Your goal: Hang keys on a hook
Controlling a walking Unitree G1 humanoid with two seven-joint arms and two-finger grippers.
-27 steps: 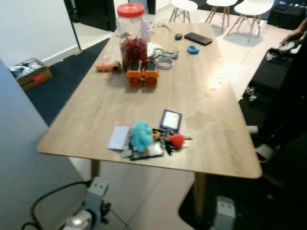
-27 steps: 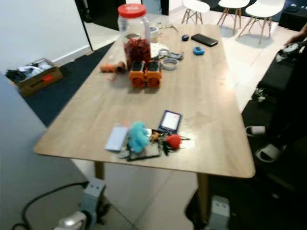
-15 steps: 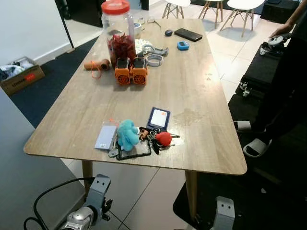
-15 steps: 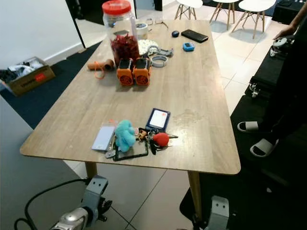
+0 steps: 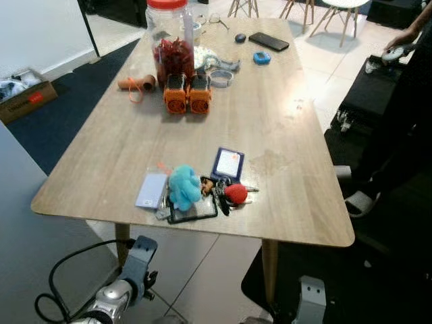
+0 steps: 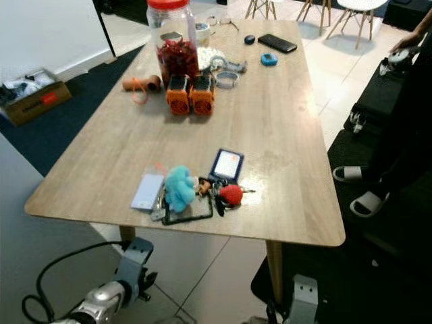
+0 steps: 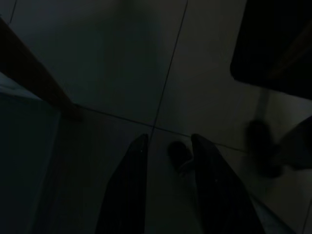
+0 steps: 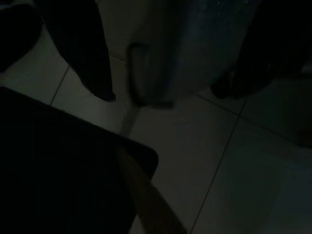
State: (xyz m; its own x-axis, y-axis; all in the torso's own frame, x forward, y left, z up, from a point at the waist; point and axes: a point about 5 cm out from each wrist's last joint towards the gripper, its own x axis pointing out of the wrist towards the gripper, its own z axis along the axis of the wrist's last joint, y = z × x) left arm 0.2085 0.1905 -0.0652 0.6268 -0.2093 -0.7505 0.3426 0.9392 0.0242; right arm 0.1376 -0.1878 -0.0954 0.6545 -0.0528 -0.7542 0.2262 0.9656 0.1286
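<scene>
The bunch of keys (image 5: 220, 196) lies near the front edge of the wooden table (image 5: 283, 128). A teal plush toy (image 5: 181, 187) and a red ball (image 5: 235, 193) are attached to it. My left arm (image 5: 120, 295) hangs below the table edge. Its gripper (image 7: 170, 141) is open and points at the dim tiled floor with nothing between the fingers. My right arm (image 5: 307, 305) hangs low as well. In the dark right wrist view its gripper (image 8: 165, 92) is open over the floor.
A white card (image 5: 152, 190) and a blue card holder (image 5: 228, 163) lie by the keys. Farther back stand a red-lidded jar (image 5: 171, 40), two orange reels (image 5: 188, 102), tape rolls and a phone (image 5: 268, 41). A person (image 5: 405, 101) is at the right. A cardboard box (image 5: 23, 101) sits on the left floor.
The camera has shifted a little, so the table sits differently in the picture. Nothing on the table has moved and both arms still hang low.
</scene>
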